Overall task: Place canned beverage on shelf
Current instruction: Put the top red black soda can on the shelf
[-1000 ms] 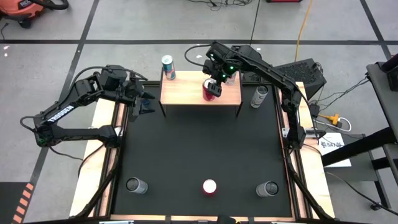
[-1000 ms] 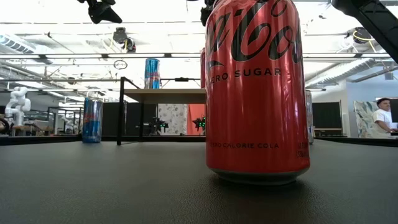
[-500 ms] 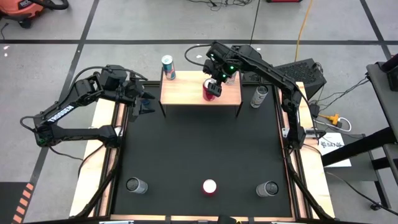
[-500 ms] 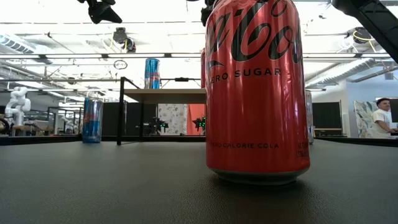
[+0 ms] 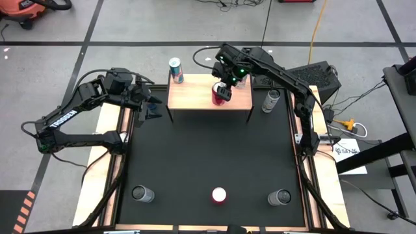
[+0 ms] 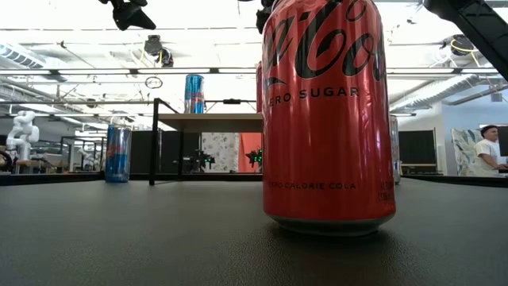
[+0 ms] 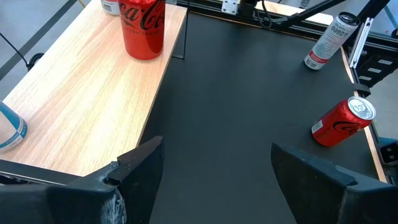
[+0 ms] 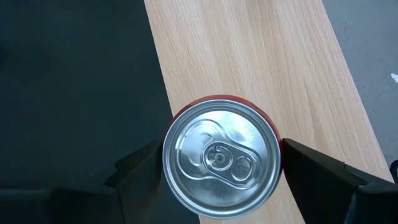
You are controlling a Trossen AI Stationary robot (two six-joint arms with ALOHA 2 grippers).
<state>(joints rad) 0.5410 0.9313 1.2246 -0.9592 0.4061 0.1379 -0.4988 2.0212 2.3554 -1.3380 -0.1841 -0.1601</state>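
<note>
The shelf (image 5: 195, 97) is a light-wood board on thin black legs at the table's far side. A red can (image 8: 221, 163) stands upright on its right half, near the front edge. My right gripper (image 5: 222, 95) reaches down over this can with one finger on each side of its top. A blue can (image 5: 175, 70) stands on the shelf's far left corner. My left gripper (image 5: 153, 108) hovers open just left of the shelf, holding nothing; its wrist view shows the gap (image 7: 217, 162) between the fingers. My right gripper has the red can's upper side wall (image 8: 273, 144) between its two fingers (image 8: 311, 171), one on each side of the rim. The fingers slant down from the far side. The can stands upright with its base on the shelf board (image 8: 249, 56).
A silver can (image 5: 270, 99) stands on the black mat right of the shelf. Along the near edge stand a grey can (image 5: 141, 194), a red can (image 5: 219, 195) and another grey can (image 5: 280, 197). The mat's middle (image 5: 208, 156) is bare.
</note>
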